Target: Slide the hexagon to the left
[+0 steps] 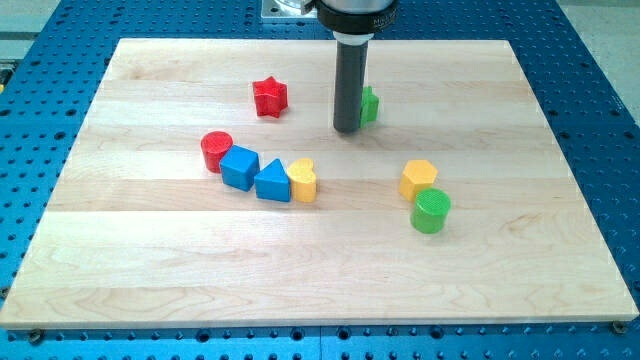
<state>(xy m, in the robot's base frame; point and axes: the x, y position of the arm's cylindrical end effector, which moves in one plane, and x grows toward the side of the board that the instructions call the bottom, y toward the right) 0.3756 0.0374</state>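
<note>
**Rod tip and blocks on the worktop**

The wooden worktop (150,270) lies on a blue perforated base (600,90). The arm carries no claw, so there is nothing to stand apart or together; it ends in a dark rod whose lower end, my tip (347,129), rests on the board far of centre. A green block (369,105), its shape largely hidden by the rod, sits just to the right of the rod and touches it or nearly so. The yellow hexagon (419,180), the task's thing, lies right of centre, well apart from my tip, nearer and to the right. A green cylinder (431,212) stands just beside it on its near side, touching or almost touching. A red star (269,97) lies to the left of my tip, apart from it. On the left, four blocks form a row running left to right: a red cylinder (216,151), a blue cube (239,167), a blue triangle (272,181) and a yellow heart (303,181), each touching the next.
</note>
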